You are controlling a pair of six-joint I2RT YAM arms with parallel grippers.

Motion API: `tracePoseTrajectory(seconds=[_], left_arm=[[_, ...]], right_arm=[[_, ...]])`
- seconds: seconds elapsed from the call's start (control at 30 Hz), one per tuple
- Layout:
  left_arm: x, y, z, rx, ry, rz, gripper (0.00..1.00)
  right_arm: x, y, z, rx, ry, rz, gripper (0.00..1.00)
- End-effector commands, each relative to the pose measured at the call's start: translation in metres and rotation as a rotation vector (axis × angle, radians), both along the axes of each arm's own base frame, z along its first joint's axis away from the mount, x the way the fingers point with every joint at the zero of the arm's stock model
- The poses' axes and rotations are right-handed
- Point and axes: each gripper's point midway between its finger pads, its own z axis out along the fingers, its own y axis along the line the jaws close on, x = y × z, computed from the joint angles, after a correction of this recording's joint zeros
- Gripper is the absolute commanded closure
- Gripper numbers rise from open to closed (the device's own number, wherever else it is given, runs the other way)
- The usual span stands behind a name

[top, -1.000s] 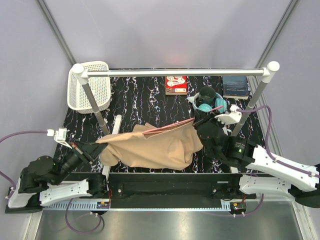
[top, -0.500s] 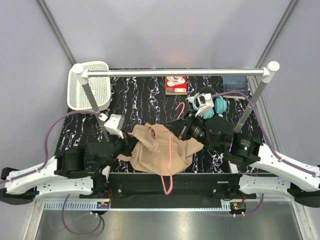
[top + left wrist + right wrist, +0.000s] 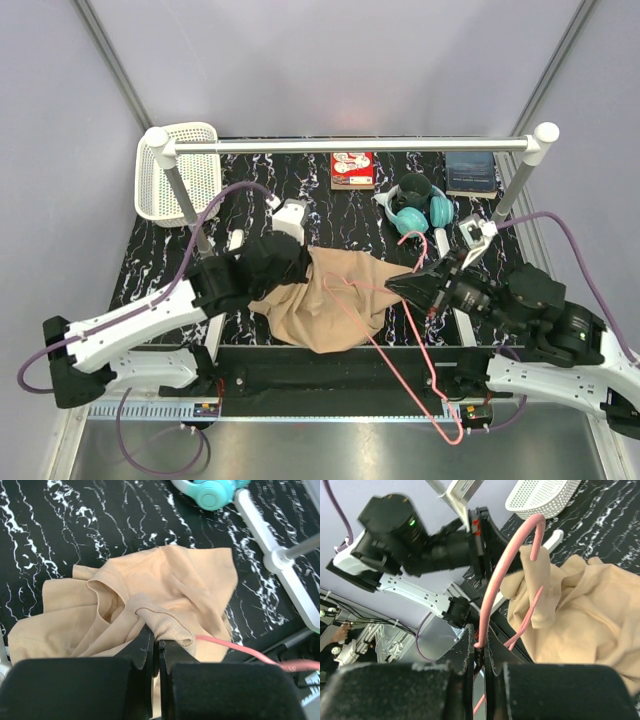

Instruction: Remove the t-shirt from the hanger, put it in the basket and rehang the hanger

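top external: t-shirt (image 3: 330, 305) is a crumpled tan heap on the table (image 3: 290, 190), at centre and close to the near edge.

right wrist view: hanger (image 3: 509, 557) is mostly out of the shirt. one flap of fabric is draped over the wire near the hook bend, and the rest of the frame is bare. from above, the pink wire runs from the middle of the shirt diagonally toward the right arm's base. its far corner sticks out past the near table edge.

right gripper (image 3: 480, 647): jaws together, clamped on the hanger wire. it sits just right of the shirt and lifted off the tabletop.

left gripper (image 3: 159, 639): jaws together, pinching a rolled fold of the shirt on the heap's far-left side. in the left wrist view the pink wire comes out from under that fold, right beside the fingertips.

the two arms reach in from opposite sides with the shirt between them.

further out:
- teal headphones (image 3: 420, 212) and a dark cup (image 3: 413, 188), just behind the right gripper
- red-and-white box (image 3: 352, 170) and a dark book (image 3: 470, 172), at the far edge
- white rail (image 3: 350, 145), spanning the back on two posts
- white mesh basket (image 3: 180, 170), at the far-left corner
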Motion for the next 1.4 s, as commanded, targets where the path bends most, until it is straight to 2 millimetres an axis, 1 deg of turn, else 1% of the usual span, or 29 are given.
tracePoseTrajectory(seconds=[0.0, 0.03, 0.1, 0.13, 0.2, 0.23, 0.27, 0.3, 0.33, 0.4, 0.47, 0.57, 0.6, 0.63, 0.67, 0.7, 0.73, 0.77, 0.8, 0.83, 0.87, 0.9, 0.93, 1.03, 1.1, 1.23, 1.27, 1.33, 1.37], left_arm=[[0.019, -0.032, 0.025, -0.093, -0.002, -0.062, 1.00], [0.028, -0.040, 0.010, -0.058, 0.018, -0.061, 1.00], [0.035, -0.060, 0.007, -0.057, 0.020, -0.108, 1.00], [0.041, -0.072, -0.011, -0.026, 0.044, -0.128, 1.00], [0.049, -0.091, -0.025, -0.010, 0.056, -0.167, 1.00], [0.055, -0.095, -0.035, 0.011, 0.067, -0.157, 1.00], [0.062, -0.102, -0.063, 0.066, 0.110, -0.155, 1.00], [0.065, -0.103, -0.076, 0.091, 0.135, -0.150, 1.00], [0.068, -0.105, -0.099, 0.133, 0.169, -0.143, 1.00], [0.069, -0.106, -0.116, 0.154, 0.191, -0.134, 1.00], [0.068, -0.102, -0.132, 0.184, 0.211, -0.115, 1.00], [0.061, -0.096, -0.135, 0.178, 0.221, -0.129, 0.99], [0.059, -0.095, -0.135, 0.177, 0.218, -0.138, 0.95], [0.056, -0.093, -0.133, 0.175, 0.217, -0.146, 0.76], [0.052, -0.087, -0.137, 0.192, 0.218, -0.157, 0.61], [0.050, -0.084, -0.129, 0.180, 0.204, -0.169, 0.48], [0.042, -0.081, -0.133, 0.193, 0.215, -0.209, 0.28], [0.037, -0.079, -0.132, 0.193, 0.216, -0.239, 0.19], [0.032, -0.078, -0.121, 0.175, 0.200, -0.271, 0.13], [0.021, -0.077, -0.123, 0.188, 0.203, -0.352, 0.04], [0.015, -0.076, -0.118, 0.185, 0.191, -0.397, 0.01], [0.010, -0.075, -0.113, 0.183, 0.173, -0.441, 0.01], [-0.001, -0.074, -0.104, 0.175, 0.144, -0.524, 0.01], [-0.017, -0.072, -0.093, 0.177, 0.109, -0.656, 0.01], [-0.021, -0.072, -0.092, 0.207, 0.089, -0.704, 0.01], [-0.034, -0.073, -0.104, 0.314, 0.014, -0.938, 0.01], [-0.036, -0.070, -0.114, 0.356, 0.031, -0.972, 0.01], [-0.029, -0.072, -0.119, 0.426, 0.011, -1.021, 0.01], [-0.027, -0.074, -0.131, 0.455, 0.039, -1.036, 0.01]], right_arm=[[0.001, -0.026, -0.020, -0.101, 0.017, -0.057, 1.00], [0.000, -0.029, -0.022, -0.101, 0.027, -0.061, 1.00], [-0.002, -0.034, -0.024, -0.097, 0.039, -0.067, 1.00], [0.000, -0.036, -0.027, -0.097, 0.042, -0.081, 1.00], [0.000, -0.042, -0.026, -0.075, 0.048, -0.100, 1.00], [0.002, -0.045, -0.029, -0.079, 0.050, -0.117, 1.00], [0.003, -0.048, -0.028, -0.076, 0.049, -0.128, 1.00], [0.003, -0.049, -0.029, -0.081, 0.056, -0.136, 1.00], [0.006, -0.053, -0.033, -0.103, 0.061, -0.159, 1.00], [0.008, -0.059, -0.036, -0.130, 0.069, -0.185, 1.00], [0.012, -0.064, -0.046, -0.181, 0.079, -0.216, 1.00], [0.014, -0.072, -0.051, -0.211, 0.080, -0.246, 1.00], [0.015, -0.074, -0.051, -0.214, 0.078, -0.250, 1.00], [0.016, -0.078, -0.052, -0.216, 0.078, -0.264, 1.00], [0.016, -0.079, -0.052, -0.219, 0.075, -0.270, 1.00], [0.017, -0.083, -0.051, -0.221, 0.074, -0.283, 1.00], [0.017, -0.087, -0.051, -0.222, 0.073, -0.291, 1.00], [0.017, -0.089, -0.050, -0.222, 0.072, -0.296, 1.00], [0.017, -0.092, -0.051, -0.233, 0.073, -0.302, 1.00], [0.016, -0.094, -0.050, -0.234, 0.072, -0.304, 1.00], [0.016, -0.096, -0.051, -0.237, 0.073, -0.306, 1.00], [0.016, -0.098, -0.051, -0.242, 0.073, -0.311, 1.00], [0.016, -0.100, -0.050, -0.239, 0.072, -0.315, 1.00], [0.015, -0.103, -0.051, -0.237, 0.072, -0.320, 1.00], [0.014, -0.103, -0.052, -0.240, 0.071, -0.313, 1.00], [0.012, -0.101, -0.055, -0.246, 0.074, -0.298, 1.00], [0.012, -0.100, -0.055, -0.246, 0.075, -0.295, 1.00], [0.013, -0.099, -0.057, -0.253, 0.078, -0.297, 1.00], [0.013, -0.099, -0.058, -0.255, 0.077, -0.295, 1.00]])
